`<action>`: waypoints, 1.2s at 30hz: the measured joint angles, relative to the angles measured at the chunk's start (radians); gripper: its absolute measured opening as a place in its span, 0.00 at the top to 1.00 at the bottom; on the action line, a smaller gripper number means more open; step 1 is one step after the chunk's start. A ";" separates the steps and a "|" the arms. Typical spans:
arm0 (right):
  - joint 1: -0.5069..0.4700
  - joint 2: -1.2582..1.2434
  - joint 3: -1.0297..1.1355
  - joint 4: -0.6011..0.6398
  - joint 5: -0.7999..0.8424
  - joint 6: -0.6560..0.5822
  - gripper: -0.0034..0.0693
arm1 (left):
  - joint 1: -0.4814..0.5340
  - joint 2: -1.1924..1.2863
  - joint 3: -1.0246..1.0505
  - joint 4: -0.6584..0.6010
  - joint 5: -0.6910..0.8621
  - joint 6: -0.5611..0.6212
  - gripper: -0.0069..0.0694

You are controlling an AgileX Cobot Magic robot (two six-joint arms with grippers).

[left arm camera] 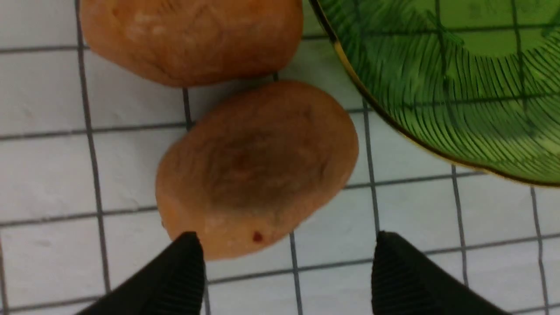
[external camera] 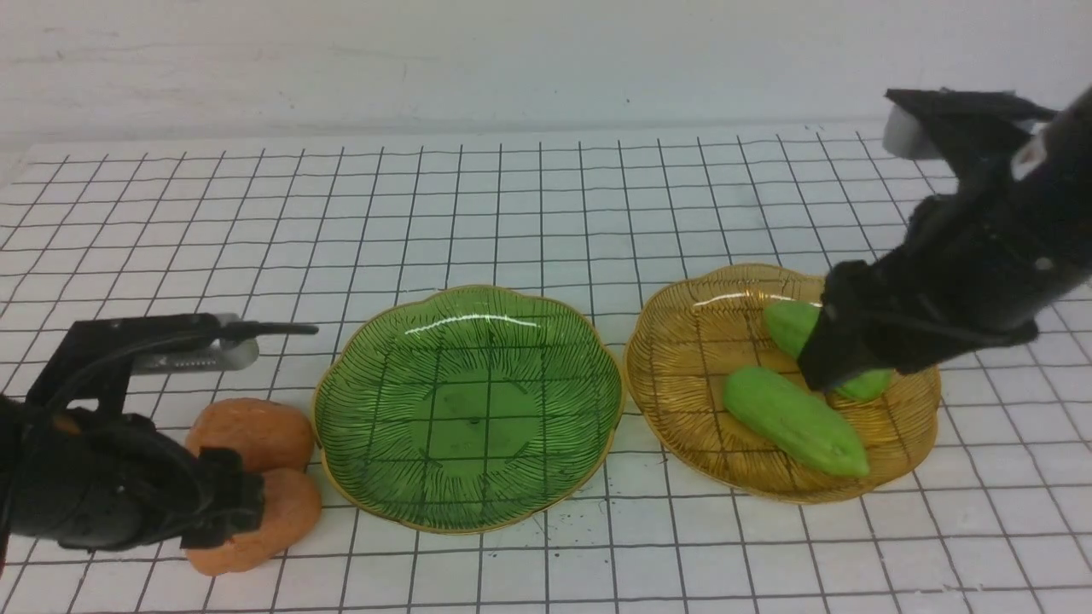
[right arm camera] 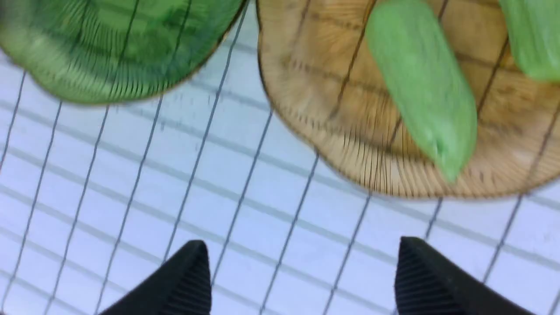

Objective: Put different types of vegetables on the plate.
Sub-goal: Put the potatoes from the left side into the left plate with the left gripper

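Wide open at the left gripper (left arm camera: pixel 286 238), with nothing held. Just ahead of one fingertip, the nearer potato (left arm camera: pixel 258 170), lying on the gridded table (external camera: pixel 546 213). Close against it on the far side, the second potato (left arm camera: pixel 192 39). Just beside both, toward the middle, the gold rim of the green plate (external camera: pixel 469 409), empty. Open grid on the outer side of the potatoes and behind them.

Wide open too at the right gripper (right arm camera: pixel 302 243), gripping nothing, seen in the right wrist view against bare grid just short of the rim of the amber plate (right arm camera: pixel 306 87). In that plate, both gourds: the front gourd (external camera: pixel 793 422) slantwise near the front rim, the rear gourd (external camera: pixel 789 324) partly hidden by the right arm (external camera: pixel 964 281). Between the two plate rims, only a sliver of table. Behind both plates, broad open grid.
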 joint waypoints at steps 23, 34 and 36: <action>0.000 -0.094 0.166 -0.027 -0.002 -0.058 0.31 | 0.001 0.260 -0.112 0.022 0.021 0.433 0.31; 0.000 -0.094 0.166 -0.005 -0.009 -0.060 0.31 | 0.001 0.264 -0.196 0.100 0.231 0.151 0.40; 0.000 -0.094 0.166 -0.003 -0.009 -0.060 0.31 | 0.001 0.258 -0.224 0.104 0.308 0.123 0.52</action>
